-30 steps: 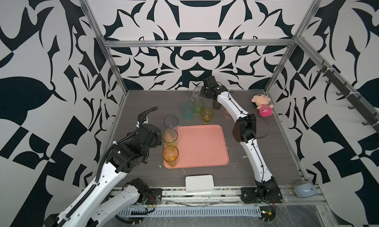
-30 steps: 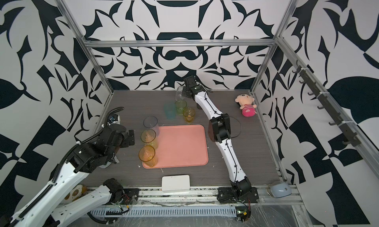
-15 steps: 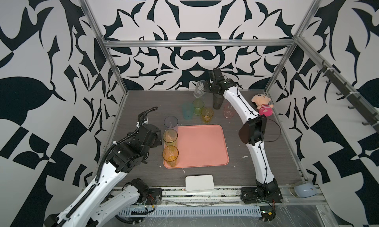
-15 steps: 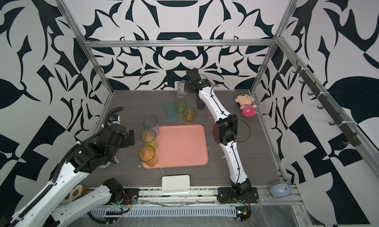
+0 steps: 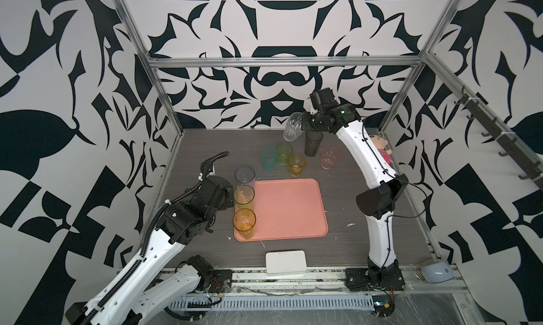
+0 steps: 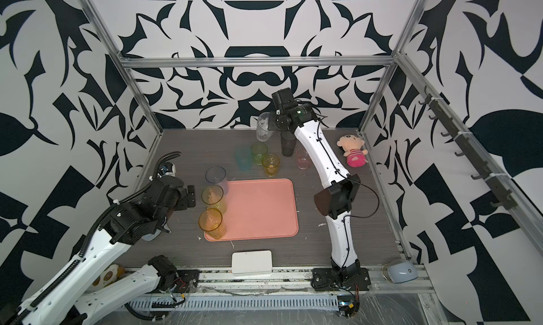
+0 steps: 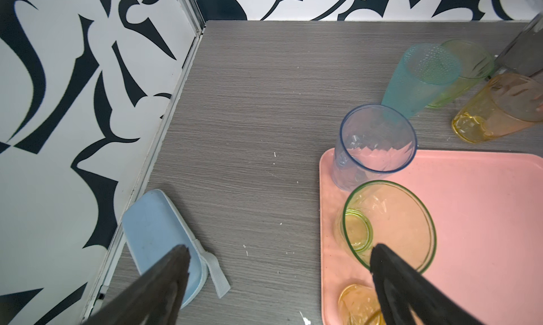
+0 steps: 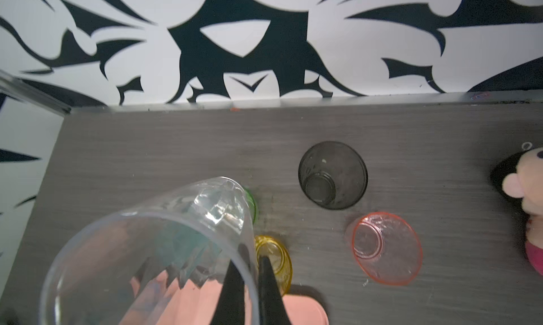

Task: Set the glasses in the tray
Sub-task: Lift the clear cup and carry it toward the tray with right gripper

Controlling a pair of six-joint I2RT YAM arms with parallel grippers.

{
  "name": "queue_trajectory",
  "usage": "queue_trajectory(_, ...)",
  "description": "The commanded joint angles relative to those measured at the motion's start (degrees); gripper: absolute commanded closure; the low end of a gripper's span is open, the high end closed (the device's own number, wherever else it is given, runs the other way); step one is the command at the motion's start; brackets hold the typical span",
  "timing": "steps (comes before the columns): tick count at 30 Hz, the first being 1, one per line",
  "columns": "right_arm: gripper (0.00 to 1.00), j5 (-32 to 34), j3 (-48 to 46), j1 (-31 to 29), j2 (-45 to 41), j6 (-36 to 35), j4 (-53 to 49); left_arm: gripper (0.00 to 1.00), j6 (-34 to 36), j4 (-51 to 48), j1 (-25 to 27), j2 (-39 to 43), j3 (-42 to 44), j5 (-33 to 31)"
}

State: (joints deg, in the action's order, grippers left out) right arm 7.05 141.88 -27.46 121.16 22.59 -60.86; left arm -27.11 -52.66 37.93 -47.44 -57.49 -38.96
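- The right gripper [image 8: 249, 261] is clamped on the wall of a clear faceted plastic tumbler [image 5: 292, 129], one finger inside the rim and one outside. The glass hangs tilted in the air over the far part of the dark wood-grain table [image 5: 205, 150].
- The flat salmon-pink tray [image 5: 288, 209] lies mid-table, well nearer than the held glass. Along its left edge stand a tall blue-grey tumbler [image 5: 244, 175], a tall yellow-green tumbler [image 5: 244, 195] and a tall amber tumbler [image 5: 244, 220].
- Just beyond the tray's far edge wait a teal tumbler [image 5: 269, 159], a short yellow-green tumbler [image 5: 283, 153], a short amber tumbler [image 5: 296, 164], a smoky grey tumbler [image 5: 313, 142] and a pink tumbler [image 5: 330, 158].
- The left gripper [image 7: 280, 250] is empty, its jaws wide apart, just left of the tray.
- The step in hand looks like carrying a fourth glass. The next move calls for passing above the waiting rims, righting the glass, lowering it onto bare tray and then letting go.
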Motion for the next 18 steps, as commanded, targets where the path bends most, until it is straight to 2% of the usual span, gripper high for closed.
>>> queue_trajectory(1,1.00,-0.1,0.8,-1.9,-4.5,-1.9,-6.5,0.01,-0.1,0.6,-0.1,0.0,-0.1,0.9)
queue_trajectory(10,1.00,5.9,-3.2,-9.0,-7.8,-2.5,-12.4,0.01,0.7,1.6,-0.1,1.9,0.4,2.8)
queue_trajectory(18,1.00,7.1,-6.4,-13.6,-7.5,-1.0,-12.7,0.01,0.8,2.0,-0.1,3.0,0.7,3.8)
